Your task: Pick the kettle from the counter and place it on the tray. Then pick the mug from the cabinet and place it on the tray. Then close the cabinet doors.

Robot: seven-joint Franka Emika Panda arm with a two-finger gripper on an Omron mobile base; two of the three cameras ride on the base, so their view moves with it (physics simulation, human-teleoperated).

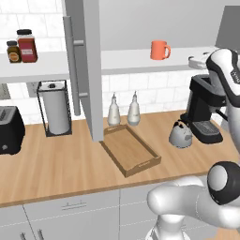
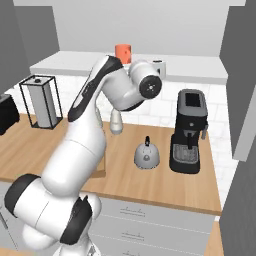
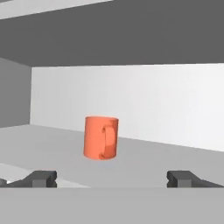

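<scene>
The orange-red mug [image 3: 101,137] stands upright on the white shelf of the open cabinet [image 1: 140,61], handle turned toward me. My gripper [image 3: 113,178] is open, level with the shelf and a short way in front of the mug, touching nothing. The silver kettle [image 1: 181,135] sits on the wood counter [image 1: 56,164] beside the coffee machine; it is also in the right base view [image 2: 146,155]. The brown tray [image 1: 129,150] lies bare on the counter, left of the kettle. Both cabinet doors hang open: the left one [image 1: 89,70] over the tray's back corner, the right one [image 2: 245,100] at the far right.
A black coffee machine [image 1: 205,108] stands right of the kettle. Two slim bottles [image 1: 114,111] stand behind the tray. A paper towel holder [image 1: 56,110] and a black toaster [image 1: 10,130] stand to the left. Two jars [image 1: 26,46] sit on the left shelf.
</scene>
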